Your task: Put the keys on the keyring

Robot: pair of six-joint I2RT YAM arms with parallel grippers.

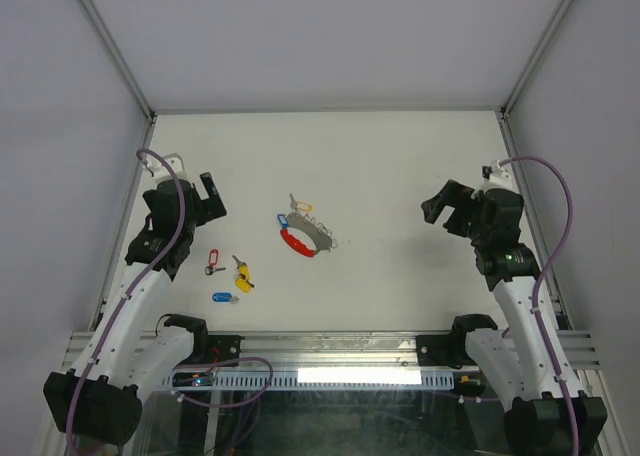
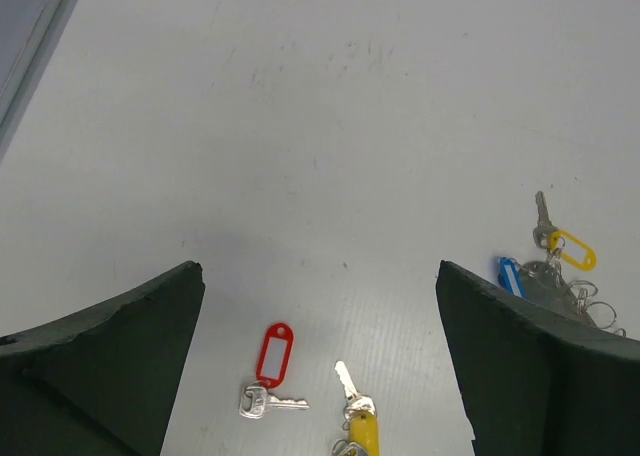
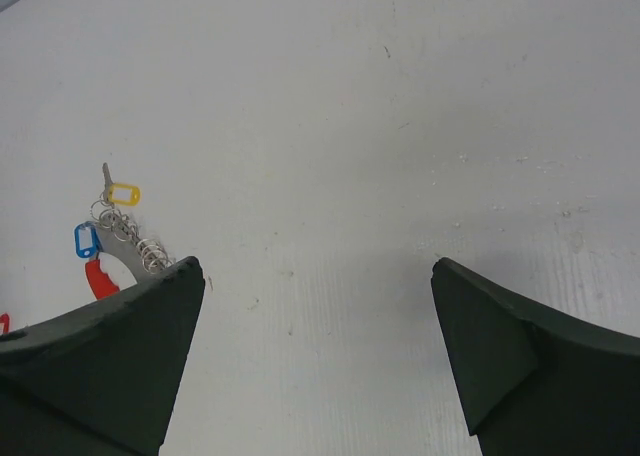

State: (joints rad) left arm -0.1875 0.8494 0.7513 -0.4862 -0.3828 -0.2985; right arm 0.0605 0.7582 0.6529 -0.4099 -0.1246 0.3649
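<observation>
The keyring (image 1: 302, 236) lies mid-table: a curved red band with a row of silver rings, a blue-tagged and a yellow-tagged key on it. It also shows in the left wrist view (image 2: 560, 276) and the right wrist view (image 3: 120, 238). Four loose keys lie left of it: a red-tagged key (image 1: 211, 264) (image 2: 271, 368), two yellow-tagged keys (image 1: 242, 274) (image 2: 358, 426) and a blue-tagged key (image 1: 224, 297). My left gripper (image 1: 208, 198) (image 2: 320, 276) is open and empty, up above the table beyond the loose keys. My right gripper (image 1: 446, 214) (image 3: 318, 266) is open and empty, far right of the keyring.
The white table (image 1: 400, 176) is walled by an aluminium frame (image 1: 330, 110) at the back and sides. A metal rail (image 1: 330, 348) runs along the near edge between the arm bases.
</observation>
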